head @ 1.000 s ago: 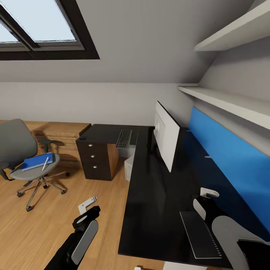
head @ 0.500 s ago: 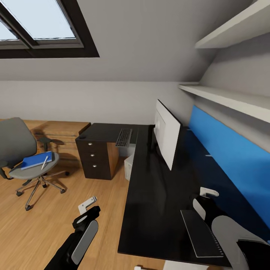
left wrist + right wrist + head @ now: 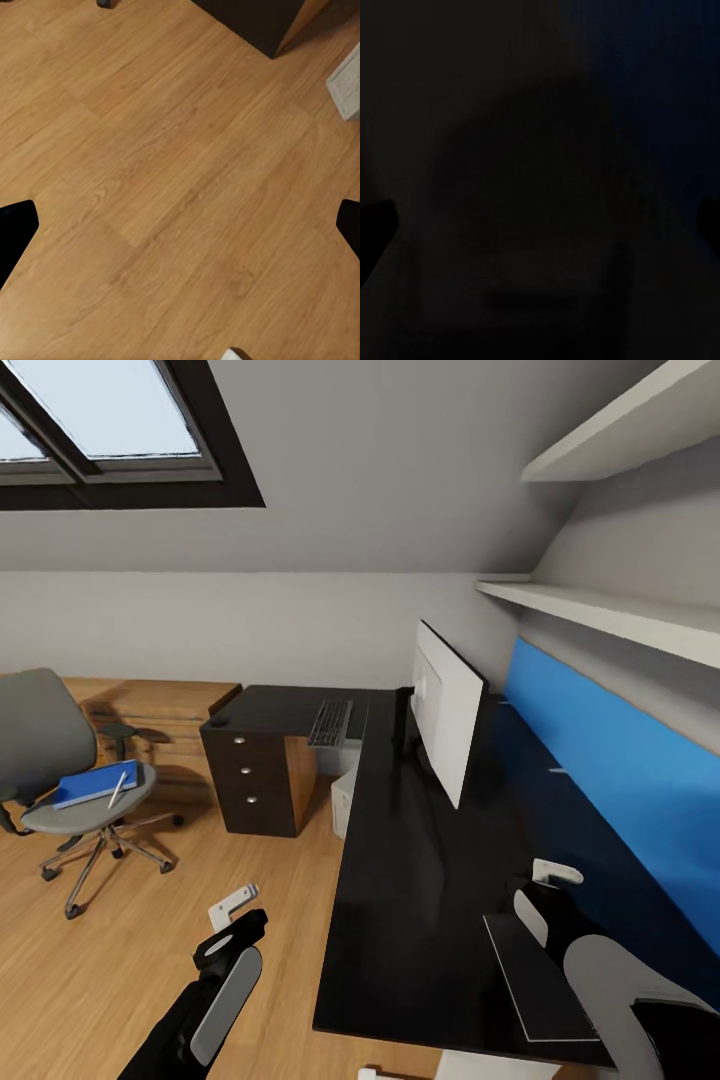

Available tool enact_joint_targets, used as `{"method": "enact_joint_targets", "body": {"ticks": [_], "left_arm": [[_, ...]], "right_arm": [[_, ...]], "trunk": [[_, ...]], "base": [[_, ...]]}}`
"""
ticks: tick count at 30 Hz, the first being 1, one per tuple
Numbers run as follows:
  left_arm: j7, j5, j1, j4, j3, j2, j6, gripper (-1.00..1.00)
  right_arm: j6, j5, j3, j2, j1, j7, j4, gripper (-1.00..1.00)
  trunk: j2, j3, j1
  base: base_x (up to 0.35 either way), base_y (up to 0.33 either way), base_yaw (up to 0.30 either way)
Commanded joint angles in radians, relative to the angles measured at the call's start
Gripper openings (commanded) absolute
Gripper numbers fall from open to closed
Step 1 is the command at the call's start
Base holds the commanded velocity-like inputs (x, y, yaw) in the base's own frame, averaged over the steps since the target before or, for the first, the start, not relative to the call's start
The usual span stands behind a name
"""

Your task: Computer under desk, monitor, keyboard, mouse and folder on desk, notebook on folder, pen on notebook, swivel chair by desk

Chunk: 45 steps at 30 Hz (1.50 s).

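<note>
Folder point(image 3: 95, 785) waits on the chair point(image 3: 60, 760) for fetching; left gripper point(image 3: 232, 908) jaws apart, right gripper point(image 3: 545, 890) jaws' spacing I cannot tell.

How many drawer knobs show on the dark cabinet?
3, in a vertical row on the cabinet front: top, middle, bottom. None appear hidden.

White monitor point(image 3: 447, 710) upright on black desk point(image 3: 410, 880)

Head camera high, facing along desk point(image 3: 420, 880); left wrist faces down at floor point(image 3: 172, 195); right wrist close over desk.
</note>
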Motion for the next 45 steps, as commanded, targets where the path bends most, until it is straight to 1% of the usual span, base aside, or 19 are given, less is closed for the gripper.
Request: {"method": "enact_joint_targets", "body": {"ticks": [1, 10, 13, 15, 26, 34, 45], "left_arm": [[0.006, 0.003, -0.001, -0.001, -0.001, 0.0, 0.005, 1.0], [0.006, 0.003, -0.001, -0.001, -0.001, 0.0, 0.005, 1.0], [0.006, 0.003, -0.001, -0.001, -0.001, 0.0, 0.005, 1.0], [0.006, 0.003, -0.001, -0.001, -0.001, 0.0, 0.005, 1.0], [0.006, -0.003, -0.001, -0.001, -0.001, 0.0, 0.006, 1.0], [0.006, -0.006, -0.001, -0.001, -0.001, 0.0, 0.007, 1.0], [0.006, -0.006, -0.001, -0.001, -0.002, 0.0, 0.007, 1.0]], "right_arm": [[0.006, -0.001, -0.002, 0.0, 0.0, -0.002, -0.002, 1.0], [0.006, -0.001, -0.002, 0.0, 0.0, -0.002, -0.002, 1.0], [0.006, -0.001, 0.0, 0.0, 0.0, -0.002, -0.002, 1.0], [0.006, -0.001, 0.013, 0.0, 0.0, -0.002, -0.002, 1.0], [0.006, -0.001, 0.018, 0.0, 0.0, -0.002, -0.002, 1.0], [0.006, -0.001, 0.018, 0.001, 0.0, -0.002, -0.002, 1.0], [0.005, 0.001, 0.018, 0.002, 0.0, -0.002, -0.002, 1.0]], "trunk": [[-0.008, -0.004, 0.004], [-0.071, -0.033, 0.038], [-0.071, -0.033, 0.038], [-0.071, -0.033, 0.038], [-0.071, -0.033, 0.038], [-0.071, -0.033, 0.038], [-0.071, -0.033, 0.038]], "base": [[0.0, 0.0, 0.0], [0.0, 0.0, 0.0], [0.0, 0.0, 0.0], [0.0, 0.0, 0.0], [-0.01, 0.0, 0.0], [-0.223, 0.0, 0.0], [-0.097, 0.0, 0.0]]}}
